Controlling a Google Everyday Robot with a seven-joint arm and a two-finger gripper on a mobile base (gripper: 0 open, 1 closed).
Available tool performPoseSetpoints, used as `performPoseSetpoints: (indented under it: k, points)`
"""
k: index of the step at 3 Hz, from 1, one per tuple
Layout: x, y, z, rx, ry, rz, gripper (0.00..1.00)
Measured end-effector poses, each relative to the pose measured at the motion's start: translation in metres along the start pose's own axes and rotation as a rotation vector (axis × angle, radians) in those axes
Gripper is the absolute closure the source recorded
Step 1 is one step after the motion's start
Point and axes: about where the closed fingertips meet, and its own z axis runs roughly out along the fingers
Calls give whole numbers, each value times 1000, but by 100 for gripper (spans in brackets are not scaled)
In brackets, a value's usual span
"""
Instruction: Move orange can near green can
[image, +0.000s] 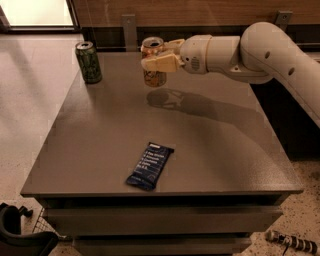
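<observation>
— What is seen, and where is the can held?

— A grey table (210, 150) is reached over from the right by the arm (265, 50). The gripper (156, 56) is closed around the upper body of the orange can (155, 79). The can is held upright over the far middle of the table, apparently clear of the top, with its shadow cast below it.

— How is it expected to handle?

— It is judged light and stiff along its height, but thin in the wall, easily dented, and smooth enough to slip. A hold across the body, as is taken now, is thought best. Hard squeezing should be avoided, and tilting too, in case liquid is left inside.

— What stands in the way?

— Little, it is judged. The green can (88, 62) is stood upright near the far left corner, well apart from the orange can, with nothing between them. It could be knocked over if approached too closely. The bar (149, 166) is laid flat near the front edge, well off that line.
</observation>
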Motion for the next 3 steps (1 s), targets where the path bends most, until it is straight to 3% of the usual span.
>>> performPoseSetpoints:
  k: [2,3]
  points:
    - [20,-21,94,-71,20,48,100]
    - [24,-14,128,-120,14,44,100]
